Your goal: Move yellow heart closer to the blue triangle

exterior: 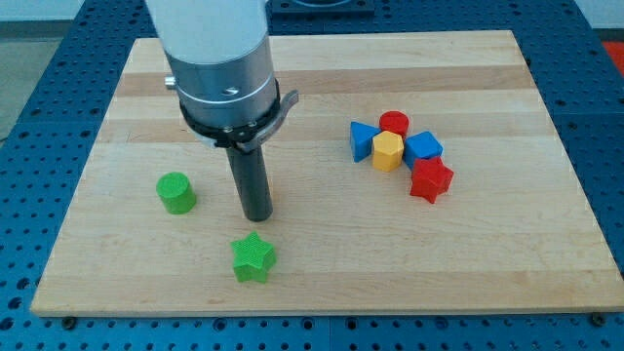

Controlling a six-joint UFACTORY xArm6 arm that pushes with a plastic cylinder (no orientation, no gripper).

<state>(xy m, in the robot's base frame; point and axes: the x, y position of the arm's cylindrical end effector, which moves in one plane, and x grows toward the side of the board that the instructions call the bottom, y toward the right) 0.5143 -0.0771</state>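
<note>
Fingers are something I do not carry; my arm ends in a straight dark rod, smooth and cylindrical, and my tip point(256, 215) rests on the wooden tabletop point(322, 283), so nothing opens, closes or clamps on any block; above the rod sits a ribbed metal collar point(226, 88) under a white round housing point(207, 27); my tip stands between two green blocks, with the green cylinder point(176, 193) to the view's left and the green star point(254, 257) just below and near it, touching neither; both greens show fine layered ridges on their sides, like printed plastic; the yellow block point(387, 151), not the task's heart, lies well apart from my tip toward the view's right, and from this angle it looks faceted, hexagonal on top, and I cannot make out the heart in view; the hexagon sits in a tight cluster, with the blue triangle point(363, 140) touching or just beside it on the view's left; a red cylinder point(394, 123) is right behind it toward the view's top, a blue cube-like block point(423, 147) is just beside it on the view's right, and a red star-shaped block point(431, 180) sits at the cluster's lower right; the tabletop is pale planked wood with visible grain and straight seams, laid on a blue perforated base point(29, 146).
</note>
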